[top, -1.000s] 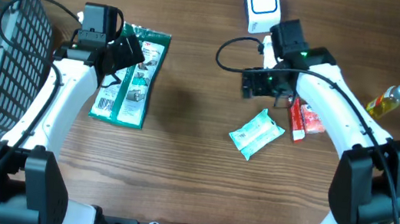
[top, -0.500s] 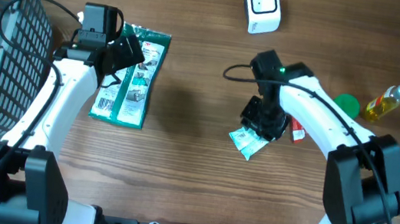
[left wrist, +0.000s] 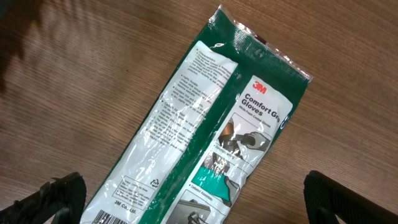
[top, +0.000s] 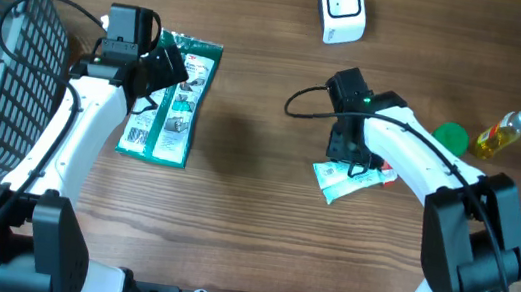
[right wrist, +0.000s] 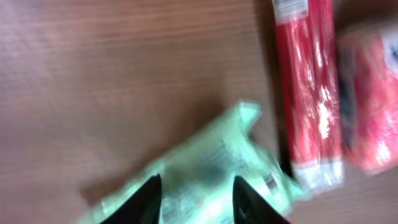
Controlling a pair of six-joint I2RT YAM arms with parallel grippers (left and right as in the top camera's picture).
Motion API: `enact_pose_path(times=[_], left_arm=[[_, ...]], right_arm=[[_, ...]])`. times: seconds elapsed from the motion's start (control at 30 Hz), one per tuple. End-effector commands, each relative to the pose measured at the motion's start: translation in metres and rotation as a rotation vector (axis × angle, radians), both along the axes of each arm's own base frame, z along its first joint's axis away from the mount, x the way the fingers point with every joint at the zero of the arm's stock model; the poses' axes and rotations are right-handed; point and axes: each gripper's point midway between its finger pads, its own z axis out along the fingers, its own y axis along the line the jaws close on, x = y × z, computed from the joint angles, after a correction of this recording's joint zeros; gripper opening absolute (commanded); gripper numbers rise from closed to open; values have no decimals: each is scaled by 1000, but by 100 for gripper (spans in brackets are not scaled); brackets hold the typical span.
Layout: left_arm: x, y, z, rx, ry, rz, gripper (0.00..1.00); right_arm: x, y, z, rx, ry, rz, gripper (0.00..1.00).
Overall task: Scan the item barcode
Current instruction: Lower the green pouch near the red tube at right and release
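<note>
Right hand [right wrist: 194,198] shifted from my scanner [top: 341,8], part open over mint-green pouch [right wrist: 211,149] beneath; left hand [left wrist: 205,202] spread wide.

Pale mint-green packet [top: 341,184]: crinkled, printed, flat on the bench at 3 o'clock of centre, long axis roughly 2 to 8 o'clock, under the right hand's part-open fingers. White barcode scanner [top: 341,8]: window up, at 12 o'clock of the packet, well apart.
</note>
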Motion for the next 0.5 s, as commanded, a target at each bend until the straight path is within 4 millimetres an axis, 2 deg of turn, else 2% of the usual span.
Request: enact_pose_path(times=[0.0, 0.03, 0.07, 0.13, 0.27, 0.37, 0.47], left_arm=[[2, -1, 2, -9, -9, 9, 100], [2, -1, 2, -9, -9, 9, 100], [2, -1, 2, -9, -9, 9, 100], [2, -1, 2, -9, -9, 9, 100], [2, -1, 2, -9, -9, 9, 100], [2, -1, 2, -9, -9, 9, 100], [2, -1, 2, -9, -9, 9, 100]], right_arm=[[6, 5, 32, 26, -1, -54, 40], [5, 10, 37, 63, -7, -83, 45], [2, 17, 40, 112, -5, -157, 56], [-13, 12, 37, 113, 30, -383, 56], [-31, 2, 36, 70, 72, -575, 63], [-34, -1, 36, 54, 76, -623, 68], [-35, -1, 36, 52, 76, -629, 67]])
